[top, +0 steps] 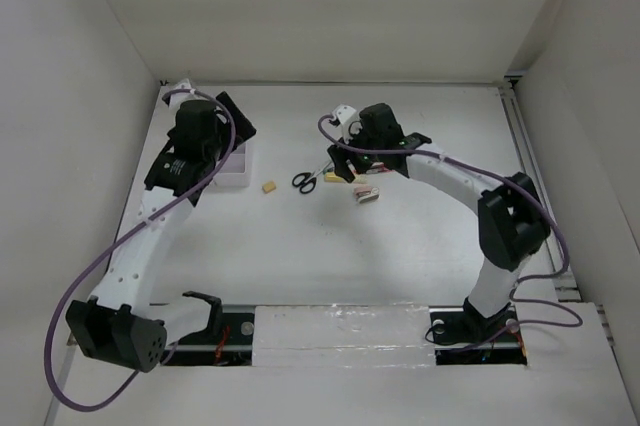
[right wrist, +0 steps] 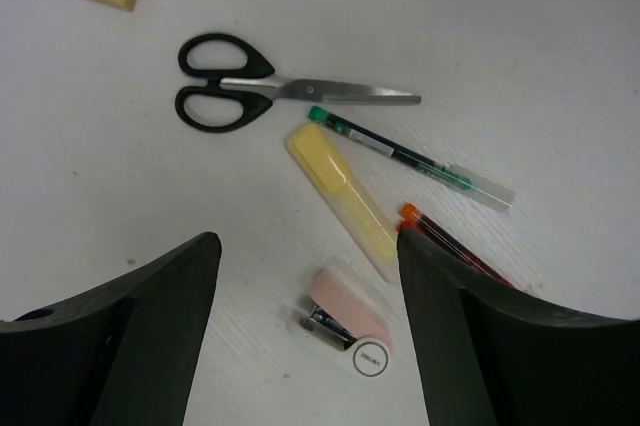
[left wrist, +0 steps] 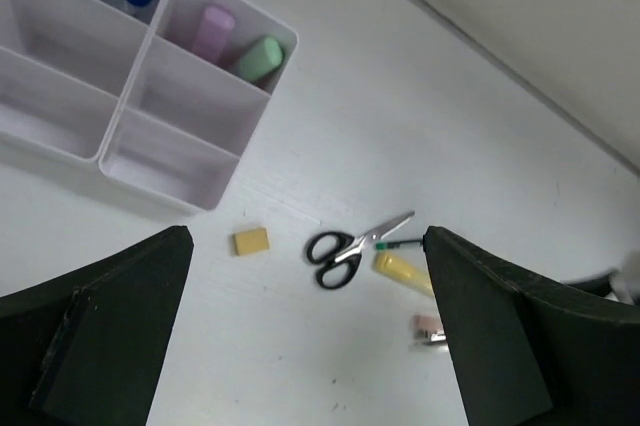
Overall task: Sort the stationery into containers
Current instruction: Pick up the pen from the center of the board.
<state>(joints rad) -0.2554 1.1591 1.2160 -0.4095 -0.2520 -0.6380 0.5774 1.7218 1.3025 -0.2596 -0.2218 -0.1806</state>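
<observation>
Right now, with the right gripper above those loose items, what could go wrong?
The open right gripper hangs over the yellow highlighter, with the pink stapler and green pen close beside it: closing could catch two items. The orange-capped pen is partly hidden behind the gripper, so descending might pin or flick it.

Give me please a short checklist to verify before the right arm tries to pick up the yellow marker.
1. Right end effector open: ok, jaws stand apart above the yellow marker.
2. Right end effector empty: ok.
3. Yellow marker free of neighbours: cannot tell; the green pen ends right beside it, and the pink stapler lies close.
4. Left end effector open and empty: ok.
5. Tray has room: ok, empty compartments next to the pink marker and green marker.
6. Way to the tray free: probably not ok; the left arm hangs over it in the top view.
</observation>
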